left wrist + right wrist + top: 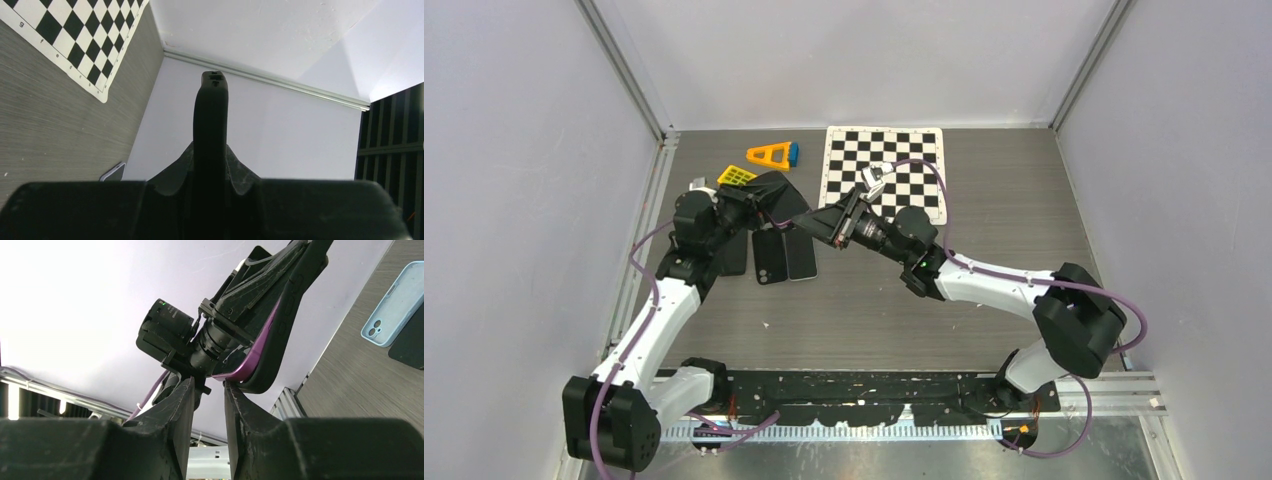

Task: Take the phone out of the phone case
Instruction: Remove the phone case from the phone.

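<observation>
The left pincer [209, 167] clamped the case [212, 115]. The right pincer [206, 387], apart, needed to peel the phone [251, 361] corner slowly.

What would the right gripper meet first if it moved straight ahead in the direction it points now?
Probably the near corner of the purple phone in its black case, just beyond the open jaws of the right gripper; the exact depth is unclear.
</observation>
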Robot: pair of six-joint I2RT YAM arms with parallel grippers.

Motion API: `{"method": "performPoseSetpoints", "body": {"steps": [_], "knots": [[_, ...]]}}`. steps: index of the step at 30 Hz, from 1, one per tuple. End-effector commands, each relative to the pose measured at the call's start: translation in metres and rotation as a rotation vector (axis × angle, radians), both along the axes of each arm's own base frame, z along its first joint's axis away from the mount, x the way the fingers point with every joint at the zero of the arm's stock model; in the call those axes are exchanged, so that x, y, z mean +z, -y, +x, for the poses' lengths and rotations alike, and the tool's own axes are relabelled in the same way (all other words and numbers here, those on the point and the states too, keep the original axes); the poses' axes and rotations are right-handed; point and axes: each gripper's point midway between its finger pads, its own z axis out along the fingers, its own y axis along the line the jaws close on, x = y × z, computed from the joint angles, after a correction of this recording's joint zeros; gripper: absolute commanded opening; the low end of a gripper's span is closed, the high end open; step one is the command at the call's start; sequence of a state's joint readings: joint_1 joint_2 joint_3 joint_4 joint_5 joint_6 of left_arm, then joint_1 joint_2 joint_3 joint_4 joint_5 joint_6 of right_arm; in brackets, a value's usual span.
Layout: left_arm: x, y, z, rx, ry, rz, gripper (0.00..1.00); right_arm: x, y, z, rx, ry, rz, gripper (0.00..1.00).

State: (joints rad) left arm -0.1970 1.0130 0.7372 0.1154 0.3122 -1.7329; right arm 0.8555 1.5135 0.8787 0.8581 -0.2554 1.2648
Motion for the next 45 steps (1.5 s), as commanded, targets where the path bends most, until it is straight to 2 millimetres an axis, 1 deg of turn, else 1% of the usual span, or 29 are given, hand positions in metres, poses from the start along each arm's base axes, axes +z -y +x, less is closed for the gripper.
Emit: {"method": "performPoseSetpoints", "body": {"steps": [1, 8, 13, 15, 16, 17, 19, 20, 21, 22, 23, 24, 26, 27, 28, 30, 32, 34, 36, 37, 38, 39, 41, 44, 45], "knots": [[0.104, 0.032, -0.048, -0.224, 0.292, -0.103, 0.0, -0.072, 0.003, 0.05, -0.197, -0.202, -0.172, 0.37], [0.113, 0.032, -0.05, -0.228, 0.327, -0.114, 0.0, -0.1, 0.002, 0.058, -0.229, -0.316, -0.234, 0.42], [0.123, 0.033, -0.054, -0.244, 0.379, -0.107, 0.0, -0.109, -0.001, 0.062, -0.229, -0.377, -0.236, 0.44], [0.127, 0.034, -0.057, -0.253, 0.411, -0.084, 0.0, -0.105, -0.002, 0.063, -0.222, -0.378, -0.205, 0.45], [0.129, 0.036, -0.059, -0.265, 0.431, -0.066, 0.0, -0.096, -0.002, 0.065, -0.218, -0.359, -0.173, 0.44], [0.129, 0.038, -0.062, -0.284, 0.451, -0.044, 0.0, -0.093, -0.003, 0.065, -0.204, -0.353, -0.161, 0.43], [0.126, 0.042, -0.067, -0.324, 0.473, 0.003, 0.0, -0.079, -0.004, 0.063, -0.168, -0.313, -0.12, 0.38], [0.121, 0.045, -0.07, -0.351, 0.481, 0.024, 0.0, -0.067, -0.006, 0.06, -0.139, -0.275, -0.088, 0.33], [0.118, 0.046, -0.072, -0.366, 0.491, 0.043, 0.0, -0.06, -0.005, 0.059, -0.128, -0.257, -0.07, 0.31], [0.114, 0.048, -0.074, -0.38, 0.499, 0.061, 0.0, -0.049, -0.006, 0.054, -0.099, -0.222, -0.044, 0.26], [0.111, 0.049, -0.075, -0.395, 0.505, 0.077, 0.0, -0.044, -0.006, 0.052, -0.085, -0.207, -0.031, 0.22], [0.108, 0.05, -0.076, -0.407, 0.513, 0.095, 0.0, -0.036, -0.006, 0.048, -0.058, -0.188, -0.014, 0.12], [0.101, 0.051, -0.078, -0.425, 0.519, 0.135, 0.09, -0.023, -0.005, 0.043, -0.033, -0.166, 0.007, 0.02], [0.097, 0.051, -0.079, -0.426, 0.529, 0.17, 0.17, -0.018, -0.003, 0.042, -0.031, -0.158, 0.017, 0.01], [0.095, 0.05, -0.079, -0.421, 0.537, 0.2, 0.27, -0.008, 0.001, 0.039, -0.032, -0.144, 0.036, 0.01], [0.085, 0.045, -0.078, -0.403, 0.533, 0.275, 0.5, 0.002, 0.01, 0.037, -0.046, -0.129, 0.066, 0.01], [0.083, 0.043, -0.08, -0.398, 0.593, 0.357, 0.72, 0.014, 0.024, 0.039, -0.074, -0.123, 0.101, 0.01], [0.078, 0.042, -0.084, -0.423, 0.622, 0.429, 0.85, 0.028, 0.037, 0.037, -0.096, -0.113, 0.137, 0.01], [0.074, 0.042, -0.088, -0.455, 0.653, 0.478, 0.91, 0.041, 0.05, 0.036, -0.126, -0.102, 0.165, 0.01], [0.068, 0.041, -0.09, -0.468, 0.643, 0.497, 0.94, 0.042, 0.053, 0.037, -0.138, -0.108, 0.165, 0.01], [0.064, 0.041, -0.092, -0.474, 0.647, 0.513, 0.95, 0.048, 0.059, 0.035, -0.147, -0.1, 0.176, 0.01], [0.06, 0.04, -0.092, -0.475, 0.652, 0.526, 0.96, 0.05, 0.063, 0.035, -0.159, -0.104, 0.184, 0.01], [0.05, 0.039, -0.093, -0.476, 0.645, 0.534, 0.97, 0.059, 0.072, 0.033, -0.175, -0.102, 0.21, 0.01], [0.043, 0.045, -0.093, -0.503, 0.656, 0.486, 0.87, 0.06, 0.078, 0.034, -0.189, -0.127, 0.225, 0.01], [0.041, 0.048, -0.091, -0.519, 0.669, 0.464, 0.8, 0.058, 0.078, 0.036, -0.195, -0.142, 0.227, 0.01]]}}
